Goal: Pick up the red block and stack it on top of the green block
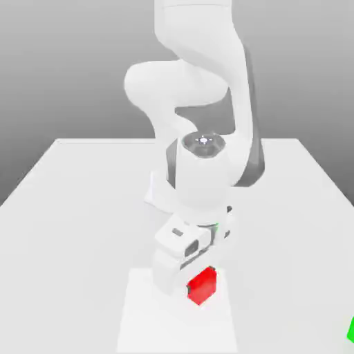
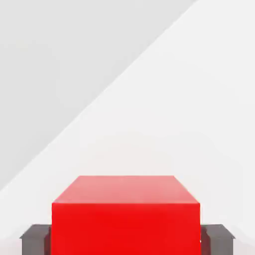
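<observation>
The red block (image 1: pixel 202 285) is a small glossy cube low over the white table near its front edge, in the middle of the exterior view. My gripper (image 1: pixel 198 276) comes down on it from above, and its white hand hides the block's upper left side. In the hand view the red block (image 2: pixel 125 214) sits between two dark fingers (image 2: pixel 35 239), one pressed against each side, so the gripper (image 2: pixel 125 240) is shut on it. The green block (image 1: pixel 350 330) shows as a sliver at the exterior view's lower right edge, far to the right of the gripper.
The white table (image 1: pixel 76 207) spreads to both sides, with grey background beyond its far edge. A lighter rectangular patch (image 1: pixel 145 318) lies on the table under the hand. The arm's bulky white links (image 1: pixel 200 166) rise behind the gripper.
</observation>
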`<state>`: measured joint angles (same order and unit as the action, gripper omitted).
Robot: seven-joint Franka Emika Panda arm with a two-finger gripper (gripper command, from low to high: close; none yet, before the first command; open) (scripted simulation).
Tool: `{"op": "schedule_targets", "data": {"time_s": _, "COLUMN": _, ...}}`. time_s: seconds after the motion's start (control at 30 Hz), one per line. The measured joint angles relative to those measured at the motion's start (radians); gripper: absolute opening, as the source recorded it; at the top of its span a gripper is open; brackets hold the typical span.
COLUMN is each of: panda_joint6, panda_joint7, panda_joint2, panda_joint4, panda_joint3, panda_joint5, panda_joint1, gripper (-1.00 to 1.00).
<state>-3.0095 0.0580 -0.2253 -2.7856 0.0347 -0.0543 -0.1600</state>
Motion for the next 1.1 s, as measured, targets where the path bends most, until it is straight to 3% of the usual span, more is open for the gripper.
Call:
{"op": "schedule_targets", "data": {"time_s": 0.1, "panda_joint6": 0.002, "panda_joint7": 0.001, "panda_joint2": 0.002, "panda_joint4": 0.000, "panda_joint3": -0.001, "panda_joint5": 0.002, "panda_joint1": 0.002, "gripper": -1.00}}
{"op": "schedule_targets", "data": {"time_s": 0.33, "panda_joint6": 0.195, "panda_joint7": 0.040, "panda_joint2": 0.218, "panda_joint4": -0.023, "panda_joint3": 0.014, "panda_joint5": 0.054, "panda_joint1": -0.002, "gripper": -1.00}}
{"op": "schedule_targets", "data": {"time_s": 0.93, "panda_joint6": 0.516, "panda_joint7": 0.166, "panda_joint2": -0.090, "panda_joint4": 0.600, "panda_joint3": -0.201, "panda_joint5": 0.141, "panda_joint1": -0.259, "gripper": -1.00}}
{"op": "schedule_targets", "data": {"time_s": 1.07, "panda_joint6": 0.442, "panda_joint7": 0.193, "panda_joint2": -0.215, "panda_joint4": 0.649, "panda_joint3": -0.190, "panda_joint5": 0.174, "panda_joint1": -0.297, "gripper": -1.00}}
{"op": "schedule_targets", "data": {"time_s": 1.1, "panda_joint6": 0.421, "panda_joint7": 0.197, "panda_joint2": -0.239, "panda_joint4": 0.652, "panda_joint3": -0.185, "panda_joint5": 0.180, "panda_joint1": -0.302, "gripper": 1.00}}
